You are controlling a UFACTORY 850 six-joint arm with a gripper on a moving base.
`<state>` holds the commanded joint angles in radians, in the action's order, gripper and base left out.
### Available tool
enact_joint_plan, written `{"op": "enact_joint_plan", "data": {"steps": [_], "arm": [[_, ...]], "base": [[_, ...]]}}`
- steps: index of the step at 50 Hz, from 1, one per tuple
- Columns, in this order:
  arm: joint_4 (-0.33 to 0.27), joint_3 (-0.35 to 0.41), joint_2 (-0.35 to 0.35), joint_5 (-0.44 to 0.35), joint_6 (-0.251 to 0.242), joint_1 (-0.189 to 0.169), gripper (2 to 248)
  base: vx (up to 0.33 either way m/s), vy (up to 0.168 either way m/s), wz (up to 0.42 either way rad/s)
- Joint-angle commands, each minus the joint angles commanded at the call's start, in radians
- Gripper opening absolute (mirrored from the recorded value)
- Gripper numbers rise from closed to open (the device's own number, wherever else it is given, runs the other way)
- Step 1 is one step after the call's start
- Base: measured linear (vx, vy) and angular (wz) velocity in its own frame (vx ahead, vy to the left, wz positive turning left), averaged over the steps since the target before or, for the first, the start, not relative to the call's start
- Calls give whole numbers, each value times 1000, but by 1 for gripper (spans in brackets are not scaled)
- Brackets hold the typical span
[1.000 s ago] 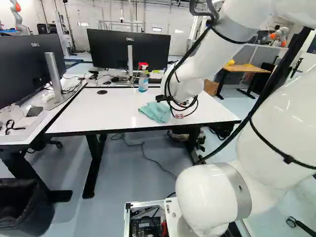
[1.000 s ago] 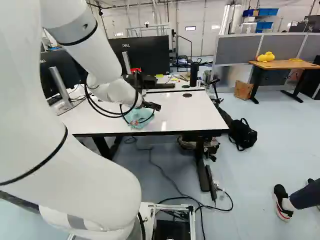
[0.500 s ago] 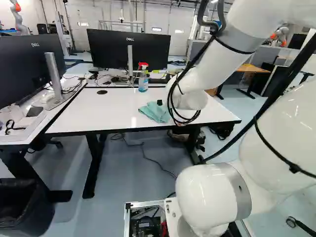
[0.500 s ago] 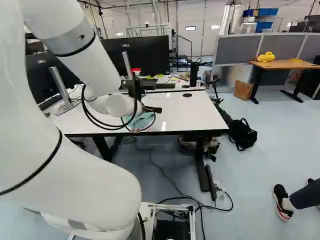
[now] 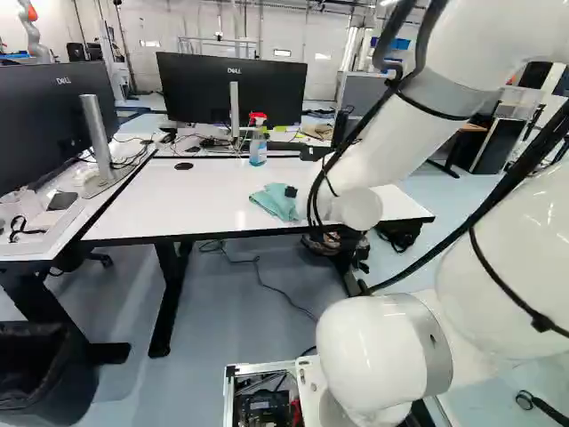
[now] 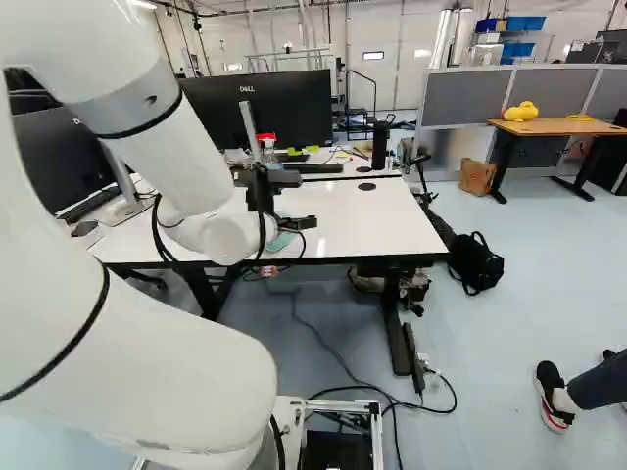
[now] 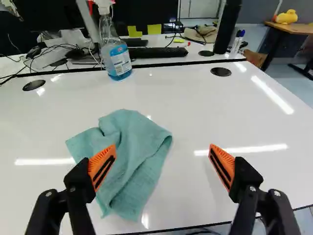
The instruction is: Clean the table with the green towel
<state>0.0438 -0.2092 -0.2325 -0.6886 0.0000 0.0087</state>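
My arm has drawn back from the green towel (image 7: 122, 159), gripper (image 7: 162, 164) spread, holding nothing. Towel lies crumpled near the table (image 7: 234, 107) edge; a careless pass could push it off.

The arm (image 5: 418, 116) is glossy white, built of thick rounded segments that swell into bulbous joints. A grey band rings the upper segment, edged by a thin black strap, and similar thin black straps cross the large white shell nearest the cameras. The lowest joint (image 5: 382, 360) is a white dome with a broad grey collar. Black cables (image 6: 167, 240) loop loosely around the wrist end of the arm. The gripper (image 7: 164, 164) is black, with two angular fingers of matte plastic, each carrying a round fastener near its base. The pads (image 7: 101, 164) are bright orange wedges, ribbed with dark slots.
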Motion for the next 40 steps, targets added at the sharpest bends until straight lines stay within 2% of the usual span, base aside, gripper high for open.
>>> {"op": "enact_joint_plan", "data": {"steps": [21, 40], "arm": [[-26, 73, -28, -111, 0, -5, 247], [-40, 111, -43, -168, 0, -8, 247]], "base": [[0, 0, 0], [0, 0, 0]]}}
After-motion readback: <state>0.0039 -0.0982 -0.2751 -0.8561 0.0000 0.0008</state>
